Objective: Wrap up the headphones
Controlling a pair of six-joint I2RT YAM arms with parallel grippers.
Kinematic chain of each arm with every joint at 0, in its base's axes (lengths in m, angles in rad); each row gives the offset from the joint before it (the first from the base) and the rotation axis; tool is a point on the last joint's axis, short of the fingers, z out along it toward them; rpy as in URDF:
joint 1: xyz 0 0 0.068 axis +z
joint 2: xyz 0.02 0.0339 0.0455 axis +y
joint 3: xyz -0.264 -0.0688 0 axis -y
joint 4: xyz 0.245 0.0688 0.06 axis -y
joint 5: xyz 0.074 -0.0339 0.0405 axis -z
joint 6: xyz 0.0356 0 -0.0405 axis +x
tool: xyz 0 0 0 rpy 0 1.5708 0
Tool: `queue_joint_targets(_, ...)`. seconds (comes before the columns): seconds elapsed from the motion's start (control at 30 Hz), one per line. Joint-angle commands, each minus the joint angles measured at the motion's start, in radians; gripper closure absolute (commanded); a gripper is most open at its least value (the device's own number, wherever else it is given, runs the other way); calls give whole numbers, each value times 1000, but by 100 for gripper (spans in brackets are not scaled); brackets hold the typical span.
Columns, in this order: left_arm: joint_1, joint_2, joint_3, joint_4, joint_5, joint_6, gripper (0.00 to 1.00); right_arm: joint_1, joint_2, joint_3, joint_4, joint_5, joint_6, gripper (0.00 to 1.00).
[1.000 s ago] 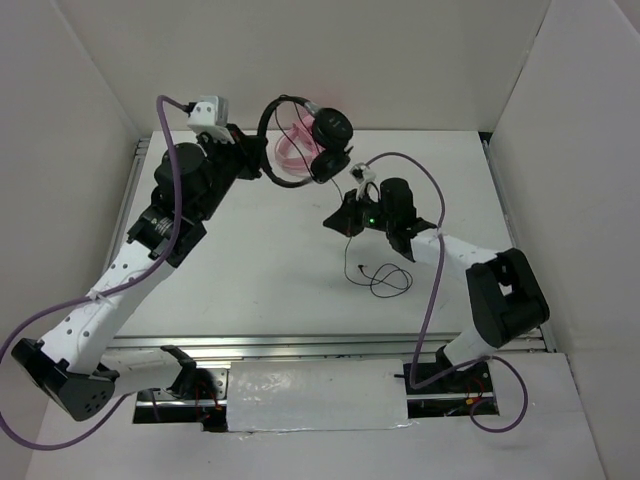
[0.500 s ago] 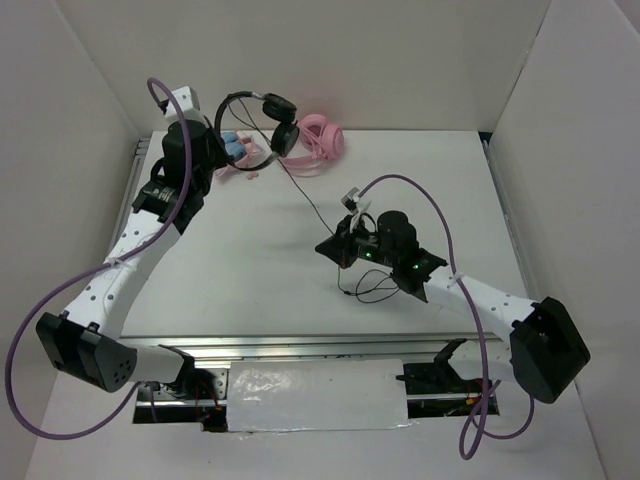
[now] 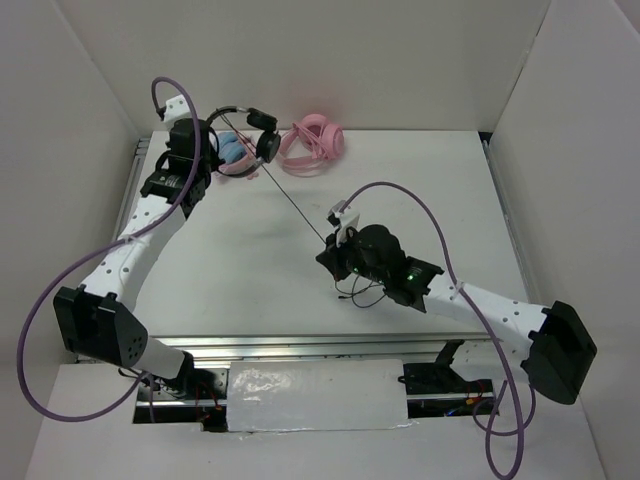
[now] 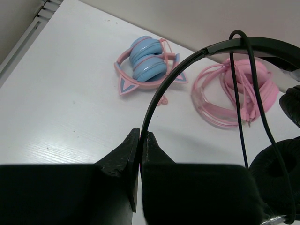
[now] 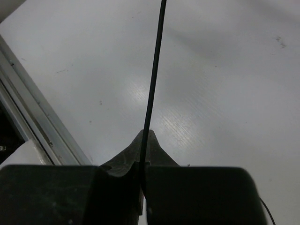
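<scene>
As the top camera looks down, headphones point(image 3: 248, 112): lifted off the table point(image 3: 240, 260), at 11 o'clock of its surface
Top view, left gripper point(image 3: 214, 136): closed tight on the thin black headband, earcups point(image 3: 266, 146) hanging toward 3 o'clock of it
Top view, cable point(image 3: 298, 207): pulled taut in a straight line from the earcups toward 5 o'clock, down to the right gripper point(image 3: 336, 256) near the table's middle
Top view, cable slack: small loose loops lying on the table just past the right gripper at 5 o'clock
Top view, others: all-pink headphones point(image 3: 316, 140) at 12 o'clock on the table, pink headphones with blue earcups point(image 3: 236, 152) just below the lifted set
Left wrist view, left gripper point(image 4: 140, 137): fingertips pinched narrow around the headband point(image 4: 187, 60), which arcs up toward 1 o'clock
Left wrist view, cable point(image 4: 241, 108): draped over the headband, two strands dropping to the black earcup point(image 4: 276, 168) at 4 o'clock
Left wrist view, background: blue-cupped pair point(image 4: 147, 63) at 12 o'clock, all-pink pair point(image 4: 234, 89) at 2 o'clock, both flat on the table
Right wrist view, right gripper point(image 5: 143, 137): jaws fully closed, pinching the cable point(image 5: 152, 84), which runs straight up to 12 o'clock above the white table point(image 5: 225, 84)
</scene>
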Motion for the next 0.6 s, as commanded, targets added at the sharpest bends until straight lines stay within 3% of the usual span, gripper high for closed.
queue_joint_targets(0.0,26,11,20,71,-44,-25,100,45,-43,66,-71,166,-36,100)
queue_joint_targets(0.27,-115,37,-125,114,-44,180,100,74,-25,255,-103,367,-339,100)
queue_joint_targets(0.4,-204,29,-240,160,-15,303,100,6,1,335,-109,291,-488,100)
queue_joint_targets(0.57,-270,-75,-438,274,158,423,100,-97,45,422,-163,145,-636,100)
